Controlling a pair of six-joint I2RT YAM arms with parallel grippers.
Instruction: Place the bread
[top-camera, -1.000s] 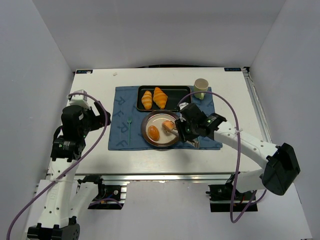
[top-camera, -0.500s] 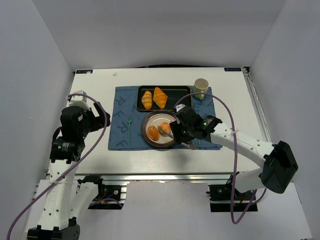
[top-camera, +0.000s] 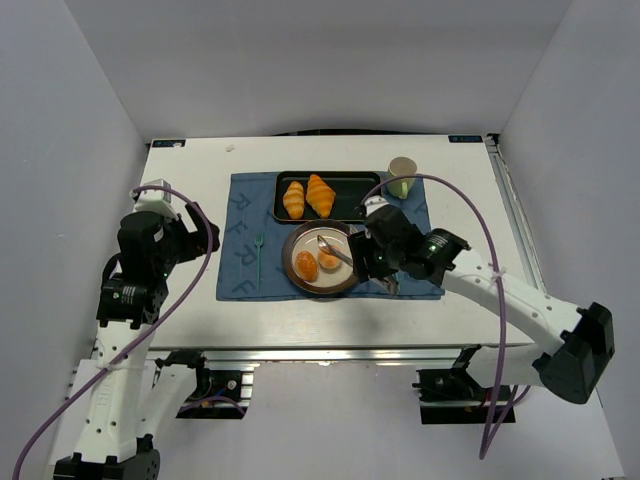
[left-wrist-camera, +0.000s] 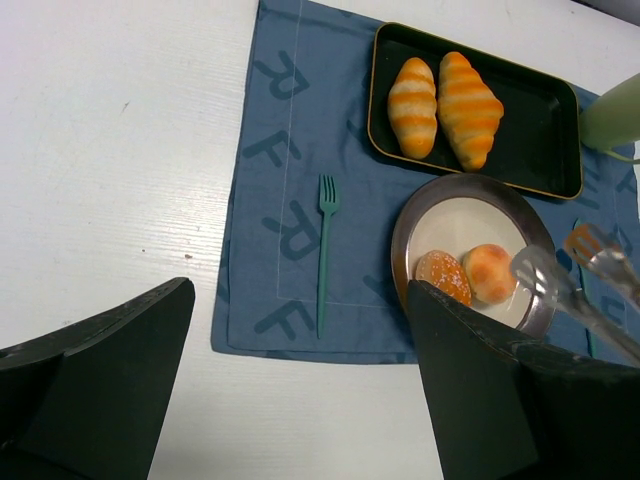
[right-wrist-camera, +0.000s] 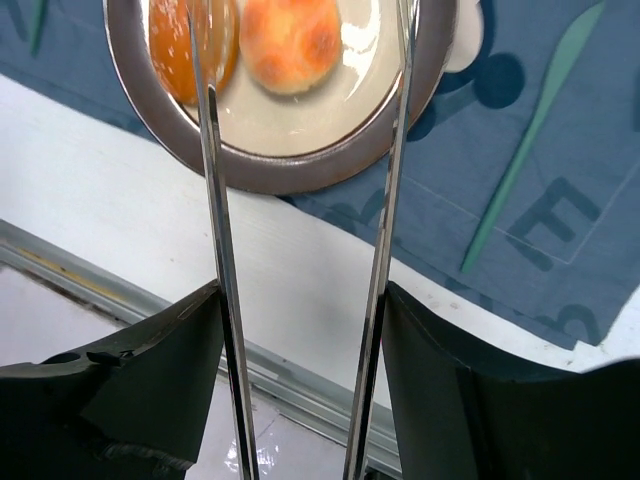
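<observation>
1. Right gripper was clamped on the handle end of long silver metal tongs, its dark fingers pressing the outside of both arms. The tong arms stood spread apart, with nothing pinched between them.
2. From the gripper the tongs reached left over a round plate with a brown rim and cream centre.
3. Two small round glossy orange-brown buns lay side by side on the plate's near-left part, touching or very nearly so. The darker bun was on the left and the paler bun on the right.
4. In the right wrist view both buns lay straight ahead of the gripper. The paler bun sat between the two tong arms. One arm crossed the darker bun and the other crossed the plate's rim. Whether any tip touched a bun could not be told.
5. The plate sat on a blue rectangular cloth placemat printed with letters, on a white table.
6. A black rectangular tray holding two ridged golden croissants lay just behind the plate. A pale green cup stood at the tray's right end.
7. A teal plastic fork lay on the mat left of the plate, and another teal utensil lay on the mat to its right.
8. Left gripper was wide open and empty. It hung above the table's left side, well apart from the plate and buns.
</observation>
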